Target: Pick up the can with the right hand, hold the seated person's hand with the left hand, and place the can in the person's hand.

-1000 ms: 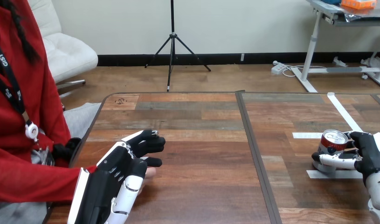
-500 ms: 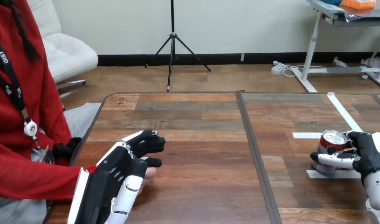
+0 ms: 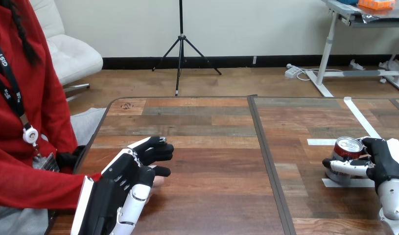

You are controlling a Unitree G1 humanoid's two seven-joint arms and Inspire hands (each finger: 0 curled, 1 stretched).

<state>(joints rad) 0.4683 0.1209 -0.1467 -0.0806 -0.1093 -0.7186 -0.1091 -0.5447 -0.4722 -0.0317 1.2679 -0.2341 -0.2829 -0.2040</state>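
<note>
Right robot hand point(image 3: 385, 164) grips the upright red, silver-topped can point(image 3: 345, 151).

Left hand point(image 3: 125, 180) is held up at near left, its back facing up. Right hand point(image 3: 385, 164) is at far right, fingers and thumb curled round the can point(image 3: 345, 150).

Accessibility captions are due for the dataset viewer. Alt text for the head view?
The robot's right hand is curled round an upright red can at the right of a wooden table. At the left edge its left hand lies over the person's hand, which it mostly hides.
</note>
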